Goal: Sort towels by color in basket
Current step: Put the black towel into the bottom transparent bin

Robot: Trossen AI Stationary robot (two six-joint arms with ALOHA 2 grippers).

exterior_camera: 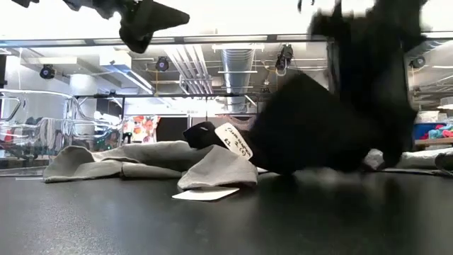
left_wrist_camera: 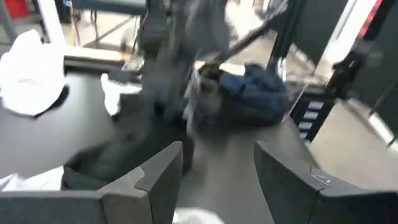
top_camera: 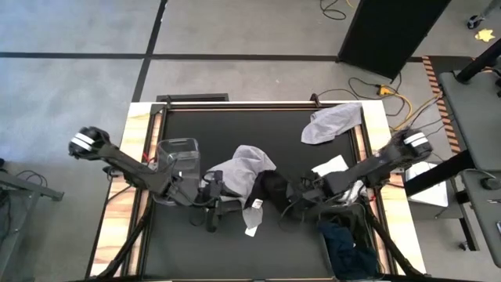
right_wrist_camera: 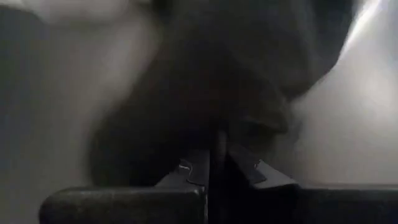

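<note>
Right pincer (top_camera: 288, 197), near mid-counter, is clamped on a black towel (top_camera: 272, 188): in its wrist view the two fingers (right_wrist_camera: 198, 169) meet with dark cloth bunched between them, and the low view shows that cloth (exterior_camera: 325, 120) lifted off the counter (top_camera: 235, 251) in a hanging mass. Left pincer (top_camera: 210, 205), just across from it, stands wide and holds nothing; its wrist view shows both fingers (left_wrist_camera: 163, 171) well apart with bare counter between. Between the two pincers lies a grey towel (top_camera: 239, 168), rumpled, with a small white tag (exterior_camera: 233, 140) and a loose white slip (exterior_camera: 205, 193) beside it. A second grey towel (top_camera: 335, 121) rests at the far right corner of the counter, well apart from the first. A white cloth (top_camera: 333, 166) lies beside the right arm. A navy towel (top_camera: 348, 239) sits bundled at the near right edge; whether it lies in a basket cannot be told. A clear container (top_camera: 176, 160) stands by the left arm, apparently without cloth in it. Judged from this layout, sorting is at an early-to-middle stage: one dark piece appears set aside, one dark piece is in hand, and the light pieces remain scattered and ungathered.
</note>
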